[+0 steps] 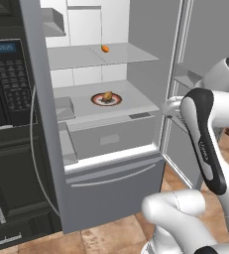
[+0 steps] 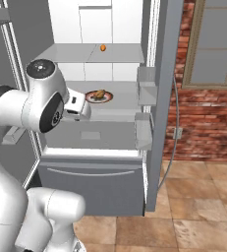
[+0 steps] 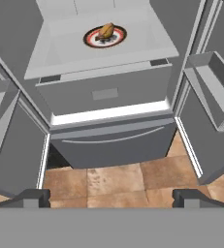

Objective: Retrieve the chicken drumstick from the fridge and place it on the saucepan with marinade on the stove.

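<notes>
Kitchen: tiled floor below, brick wall and window off to the hand's right side, black wall oven (image 1: pixel 9 79) to its left.
Fridge: the fridge (image 1: pixel 111 193) stands straight ahead of the hand with both doors swung wide, white interior and grey shelves exposed, bottom drawer shut.
Arm: raised and bent at the elbow in front of the open fridge, forearm reaching forward at about middle-shelf height, wrist tipped downward.
Plate: a red-rimmed plate (image 3: pixel 90 39) sits on the middle shelf, ahead of the hand and well beyond it.
Chicken drumstick: the chicken drumstick (image 3: pixel 105 32) lies on that plate, forward of the hand and nearly centred between its fingers, long axis slanting across the line of reach.
Orange item: small, on the shelf above, not the target (image 1: pixel 105 48).
Hand: the hand (image 3: pixel 111 197) is released and empty, fingertips spread wide.
Gap: well apart from the drumstick; judged, the next move is a straight advance over the shelf lip.
</notes>
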